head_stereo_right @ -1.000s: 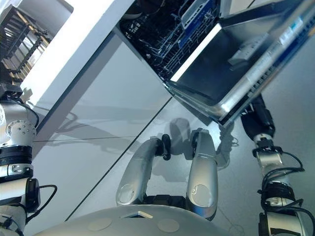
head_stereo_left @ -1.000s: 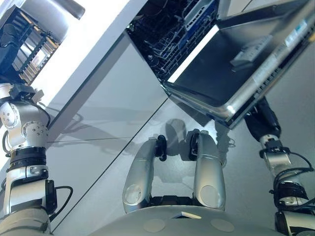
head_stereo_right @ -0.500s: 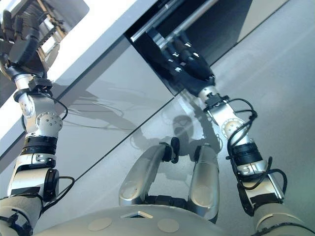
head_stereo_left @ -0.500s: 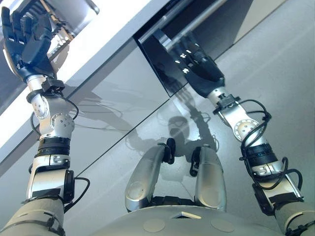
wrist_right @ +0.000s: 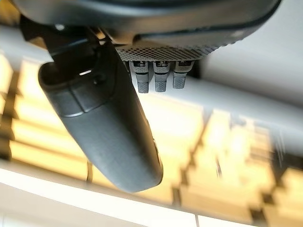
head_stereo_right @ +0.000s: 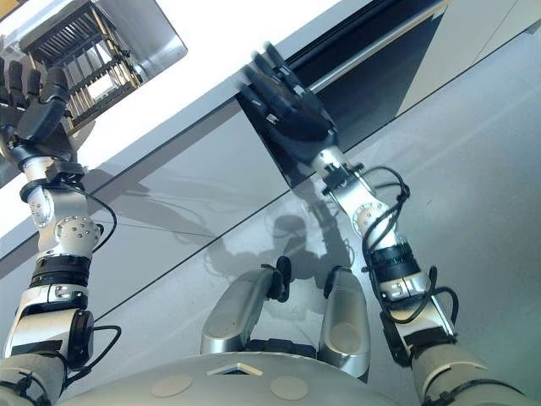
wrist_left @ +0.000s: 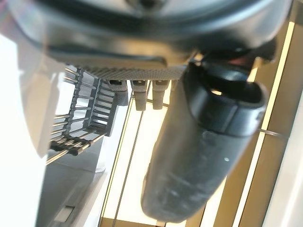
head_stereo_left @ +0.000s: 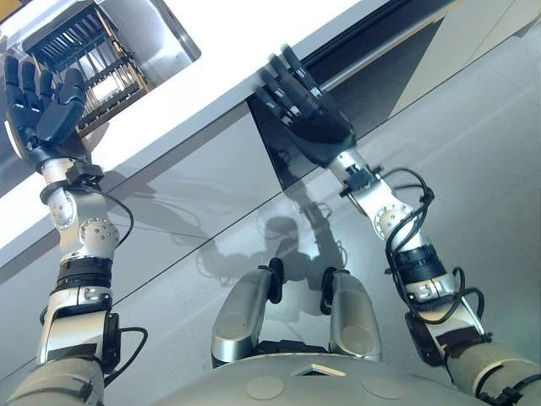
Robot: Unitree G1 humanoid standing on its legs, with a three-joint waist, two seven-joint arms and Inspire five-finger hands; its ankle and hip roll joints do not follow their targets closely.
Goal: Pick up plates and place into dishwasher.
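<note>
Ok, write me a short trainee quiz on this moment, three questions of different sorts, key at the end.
1. True or false: the left robot hand is curled round a plate.
2. Multiple choice: the dishwasher door is A) hanging fully open, B) shut or nearly shut, C) removed.
3. Fill in: the wire dish rack sits in the ____, close by the left robot hand.

Key
1. False: its fingers are straight and it holds nothing.
2. B: the dark panel with its bar handle stands upright under the counter, with the right robot hand raised open at its upper corner.
3. Sink.
</note>
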